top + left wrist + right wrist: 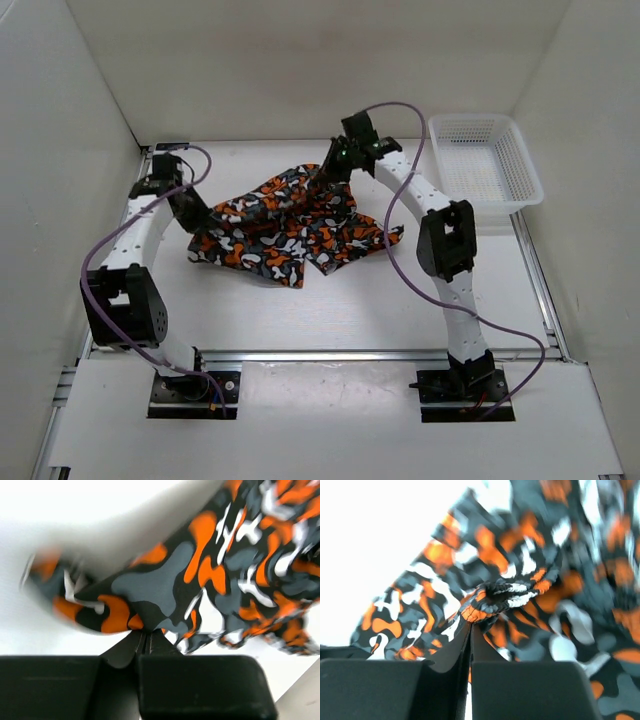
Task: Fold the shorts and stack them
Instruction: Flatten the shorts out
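The shorts (290, 230) lie crumpled and partly spread on the table (350, 300), to the left of the white mesh basket (530, 182) and apart from it; no part of the fabric touches the basket. The basket stands at the far right corner of the table.

The left gripper (203, 220) sits at the edge of the shorts farthest from the basket; in the left wrist view its fingers (120, 647) are pressed together on a corner of the fabric (165, 580), which rises from the pinch point in a taut fold.

The right gripper (324, 178) sits at the far edge of the shorts, on the side nearer the basket; in the right wrist view its fingers (451, 652) are closed on a bunched ridge of fabric (520, 580); the surrounding cloth is blurred.
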Controlling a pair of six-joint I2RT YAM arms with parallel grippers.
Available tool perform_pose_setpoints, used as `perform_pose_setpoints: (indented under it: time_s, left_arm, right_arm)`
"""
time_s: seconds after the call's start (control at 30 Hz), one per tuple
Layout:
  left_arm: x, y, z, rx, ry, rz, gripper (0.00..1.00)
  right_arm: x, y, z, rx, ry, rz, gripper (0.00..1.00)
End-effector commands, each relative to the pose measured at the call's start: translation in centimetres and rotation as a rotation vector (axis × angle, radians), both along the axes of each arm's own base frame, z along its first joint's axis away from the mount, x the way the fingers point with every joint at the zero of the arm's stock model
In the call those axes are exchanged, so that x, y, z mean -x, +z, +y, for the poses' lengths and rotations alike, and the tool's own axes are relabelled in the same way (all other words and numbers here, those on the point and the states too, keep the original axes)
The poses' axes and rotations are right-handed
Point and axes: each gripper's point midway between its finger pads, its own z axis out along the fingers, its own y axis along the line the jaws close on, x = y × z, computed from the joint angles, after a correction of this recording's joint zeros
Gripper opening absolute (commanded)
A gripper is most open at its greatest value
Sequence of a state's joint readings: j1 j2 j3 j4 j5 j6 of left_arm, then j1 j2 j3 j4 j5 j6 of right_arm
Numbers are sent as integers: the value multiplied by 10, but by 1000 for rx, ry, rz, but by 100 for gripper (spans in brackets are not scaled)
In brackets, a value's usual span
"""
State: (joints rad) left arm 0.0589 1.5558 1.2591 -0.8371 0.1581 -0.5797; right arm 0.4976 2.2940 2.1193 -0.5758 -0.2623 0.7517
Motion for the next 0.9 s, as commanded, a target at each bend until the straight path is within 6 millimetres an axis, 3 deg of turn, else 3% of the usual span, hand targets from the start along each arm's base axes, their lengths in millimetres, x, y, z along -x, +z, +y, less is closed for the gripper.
perform_pose_setpoints:
  time_s: [0.0, 0.03, 0.07, 0.1, 0.13, 0.17, 0.2, 0.23, 0.27, 0.3, 0.33, 0.37, 0.4, 0.43, 0.47, 0.5, 0.53, 0.57, 0.6, 0.63, 0.7, 0.73, 0.8, 0.87]
  left_arm:
    - [-29, 58, 21, -53, 20, -138, 11]
    - [-38, 64, 28, -55, 35, -139, 11]
    - [-57, 105, 35, -65, 49, -234, 11]
    - [-64, 125, 36, -68, 50, -269, 11]
    - [-65, 141, 36, -69, 50, -273, 11]
    - [-78, 190, 44, -95, 60, -385, 11]
    - [-76, 215, 44, -100, 61, -434, 11]
    - [-75, 234, 45, -111, 68, -478, 11]
    - [-65, 276, 38, -105, 62, -592, 11]
    - [-58, 294, 37, -110, 63, -651, 11]
    - [-50, 308, 27, -92, 46, -698, 11]
    - [-31, 324, 15, -81, 16, -755, 11]
    - [-23, 333, 8, -71, -3, -794, 11]
    - [-13, 332, 5, -60, -17, -795, 11]
    - [2, 318, -2, -53, -42, -776, 11]
    - [8, 307, -4, -53, -56, -761, 11]
    - [12, 298, -4, -52, -56, -753, 11]
    - [15, 284, -2, -57, -46, -722, 11]
    - [15, 260, -2, -53, -46, -674, 11]
    - [17, 254, -2, -52, -46, -659, 11]
    - [13, 243, -7, -46, -72, -631, 11]
    - [10, 239, -7, -45, -72, -619, 11]
    - [-4, 241, -15, -54, -105, -618, 11]
    - [-17, 244, -25, -50, -143, -620, 11]
  right_arm:
    - [-44, 97, -8, -138, -11, -219, 0]
    - [-54, 142, -8, -194, -6, -318, 0]
    - [-61, 170, -17, -228, -13, -379, 0]
    - [-63, 205, -16, -297, 13, -466, 0]
    - [-62, 236, -19, -353, 22, -531, 0]
    - [-61, 267, -30, -400, 27, -603, 0]
    - [-53, 292, -30, -440, 47, -660, 0]
    - [-39, 334, -41, -475, 56, -761, 0]
    - [-30, 346, -43, -475, 76, -799, 0]
    - [-7, 378, -52, -476, 88, -868, 0]
    - [4, 387, -57, -463, 97, -898, 0]
    - [2, 368, -60, -398, 101, -882, 0]
    - [30, 392, -74, -383, 95, -932, 0]
    - [33, 388, -84, -343, 46, -931, 0]
    - [26, 342, -86, -292, 24, -844, 0]
    - [52, 359, -98, -292, 11, -890, 0]
    - [58, 347, -100, -285, 11, -869, 0]
    - [65, 327, -96, -255, 23, -823, 0]
    - [68, 293, -91, -219, 45, -751, 0]
    - [77, 278, -82, -196, 76, -719, 0]
    - [84, 220, -81, -123, 90, -571, 0]
    - [89, 204, -77, -118, 110, -534, 0]
    - [97, 156, -79, -86, 104, -408, 9]
    - [105, 142, -86, -61, 95, -371, 17]
